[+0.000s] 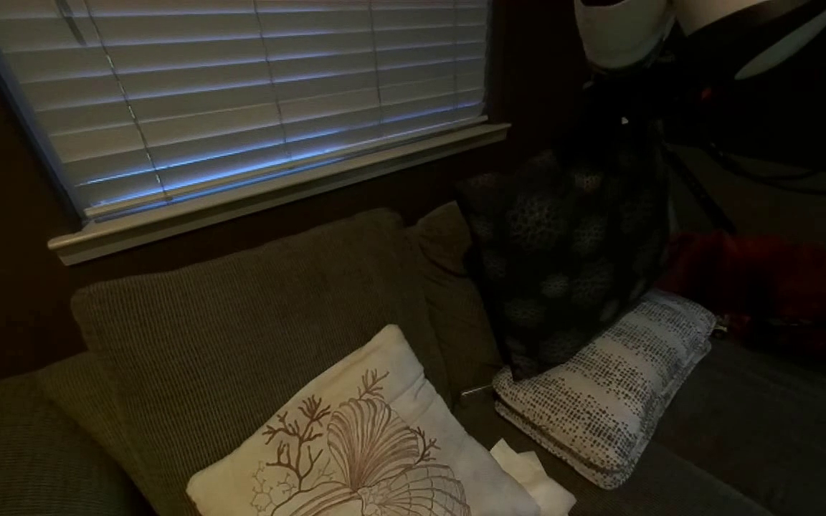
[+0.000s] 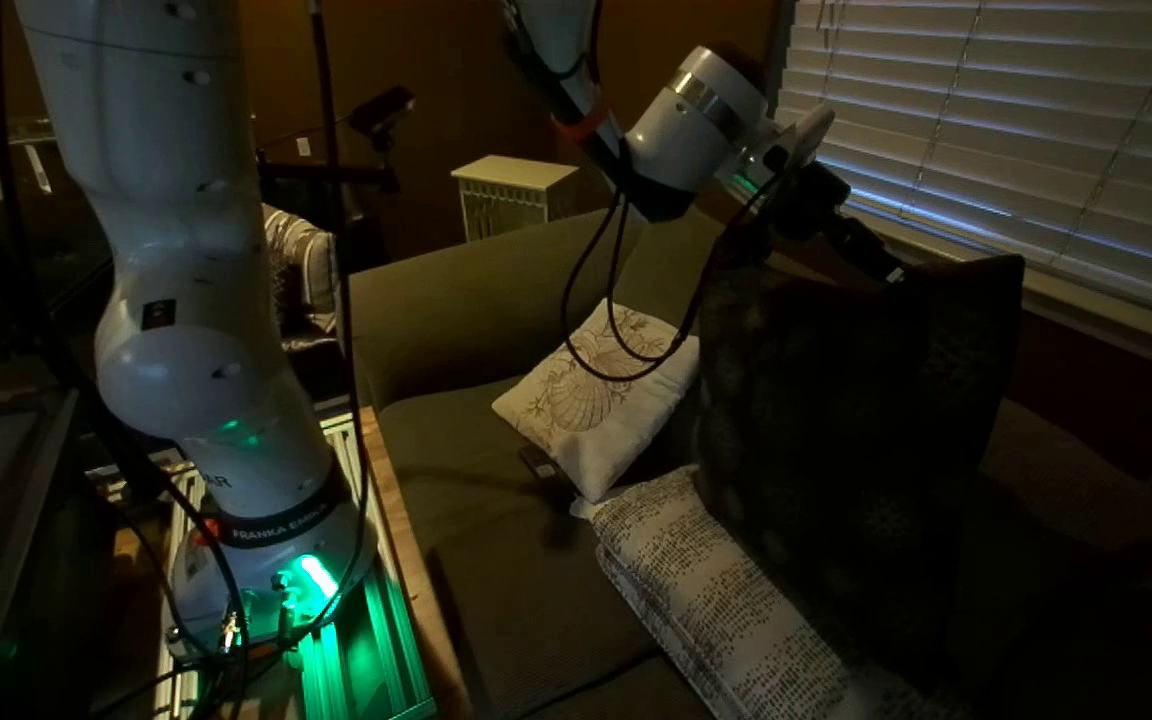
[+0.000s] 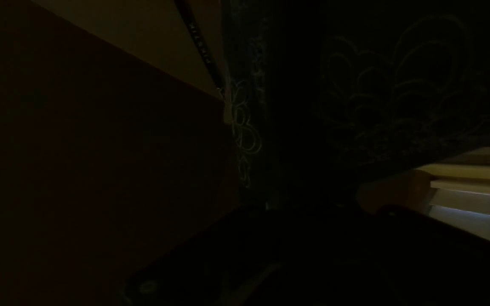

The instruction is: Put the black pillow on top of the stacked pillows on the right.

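Note:
The black pillow (image 1: pixel 571 258) hangs upright from my gripper (image 1: pixel 624 122), its pale floral pattern facing out. It also shows in an exterior view (image 2: pixel 856 440) and fills the upper right of the wrist view (image 3: pixel 398 85). The gripper is shut on its top edge; its fingers (image 2: pixel 886 265) are very dark, and in the wrist view (image 3: pixel 300 204) they barely show. The stacked pillows (image 1: pixel 621 387), light with dark speckled stripes, lie flat on the sofa below; they also show in an exterior view (image 2: pixel 726 600). The black pillow's lower edge overlaps them; I cannot tell whether they touch.
A white cushion with shell and branch embroidery (image 1: pixel 355 459) leans on the olive sofa (image 2: pixel 506 560). A white cloth or paper (image 1: pixel 535 476) and a dark remote-like object (image 2: pixel 539 463) lie near it. Sofa back cushions (image 1: pixel 255 308) and a window sill (image 1: pixel 277 186) stand behind.

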You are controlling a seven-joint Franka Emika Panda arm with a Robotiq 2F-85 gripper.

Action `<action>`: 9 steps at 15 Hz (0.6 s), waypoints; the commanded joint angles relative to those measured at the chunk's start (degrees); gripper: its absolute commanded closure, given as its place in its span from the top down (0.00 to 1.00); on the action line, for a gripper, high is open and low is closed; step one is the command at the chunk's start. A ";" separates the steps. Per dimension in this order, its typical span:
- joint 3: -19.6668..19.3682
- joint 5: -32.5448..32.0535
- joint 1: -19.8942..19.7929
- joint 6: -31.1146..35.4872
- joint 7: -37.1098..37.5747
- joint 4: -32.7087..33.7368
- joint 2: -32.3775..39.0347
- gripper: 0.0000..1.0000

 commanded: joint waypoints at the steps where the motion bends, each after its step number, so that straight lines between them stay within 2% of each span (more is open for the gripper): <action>1: -0.72 -3.77 -1.60 6.20 1.56 2.35 0.58 0.01; 9: -2.95 -4.86 -4.47 17.68 3.25 6.26 5.73 0.01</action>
